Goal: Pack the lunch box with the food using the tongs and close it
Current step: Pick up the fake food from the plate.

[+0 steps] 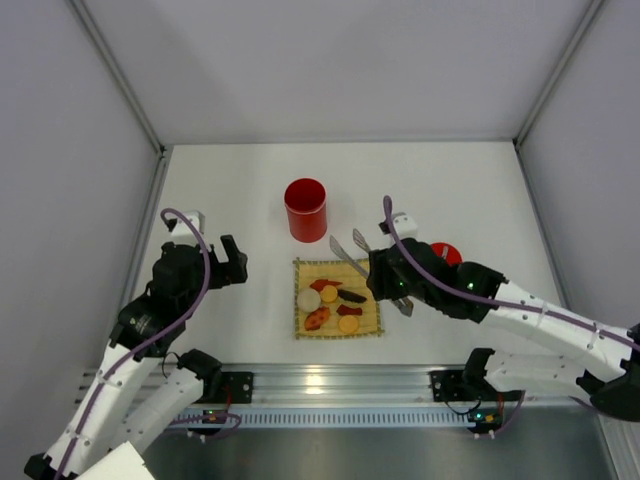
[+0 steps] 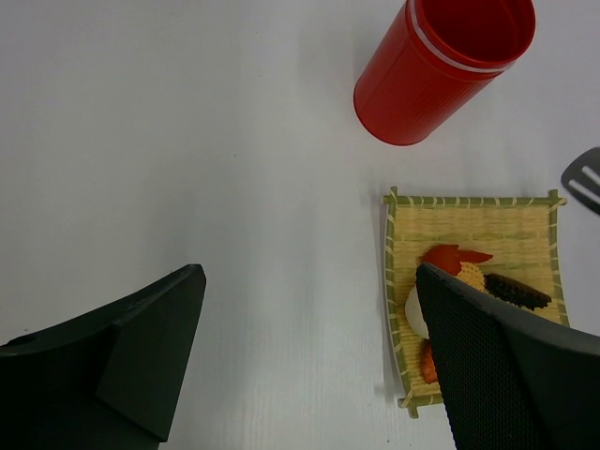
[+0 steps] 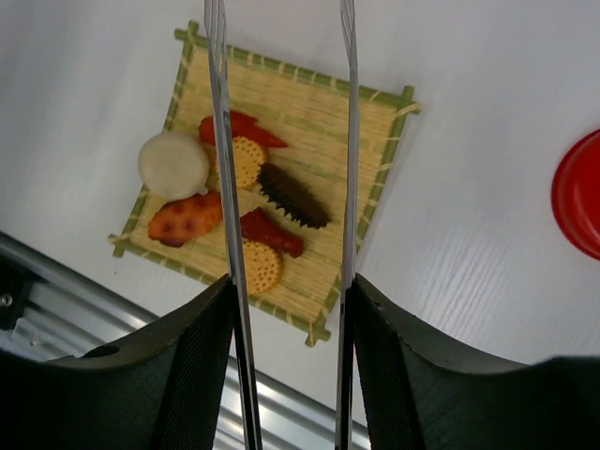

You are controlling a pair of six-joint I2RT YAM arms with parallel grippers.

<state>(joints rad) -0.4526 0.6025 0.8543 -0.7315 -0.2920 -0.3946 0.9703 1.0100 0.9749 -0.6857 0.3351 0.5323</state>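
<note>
so the right claw (image 3: 291, 309) grips slim silver metal tongs (image 3: 349, 141), arms hanging over toy food (image 3: 173, 164) on the square bamboo mat (image 3: 309, 103) by the tabletop's near edge; left claw (image 2: 307, 277) wide open

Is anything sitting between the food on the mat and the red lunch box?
Nothing visible blocks the food. The lunch box stands open just beyond the far edge of the bamboo mat, bare table between; its lid lies off to the right.

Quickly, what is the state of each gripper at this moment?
Left gripper: open, holding nothing.
Right gripper: closed on the tongs, whose arms stand apart.
</note>
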